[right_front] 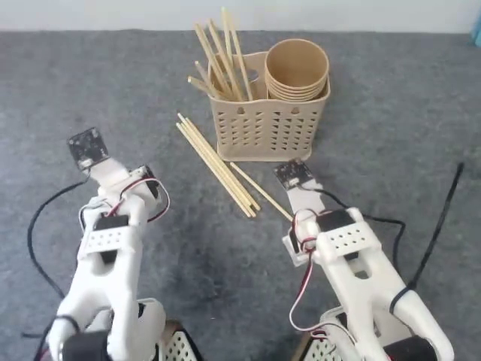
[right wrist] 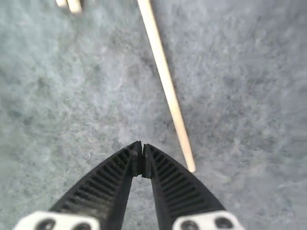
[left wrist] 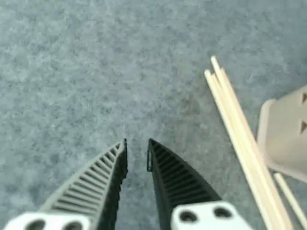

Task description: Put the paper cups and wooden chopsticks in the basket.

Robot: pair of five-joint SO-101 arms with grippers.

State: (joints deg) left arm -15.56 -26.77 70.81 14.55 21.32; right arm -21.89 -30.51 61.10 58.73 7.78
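In the lower left of the high view, the left arm (right_front: 105, 248) stands over grey carpet (right_front: 45, 113). The left gripper (left wrist: 136, 143) is parted only narrowly, with nothing between its fingers. At the centre, a bundle of loose chopsticks (right_front: 214, 162) lies diagonally on the carpet, just beside the basket (right_front: 270, 131). The basket, at upper centre, holds upright chopsticks (right_front: 222, 60) in its left part and stacked paper cups (right_front: 297, 71) in its right. At lower right, the right gripper (right wrist: 142, 146) is closed on nothing, its tips together near the end of a single chopstick (right wrist: 165, 81).
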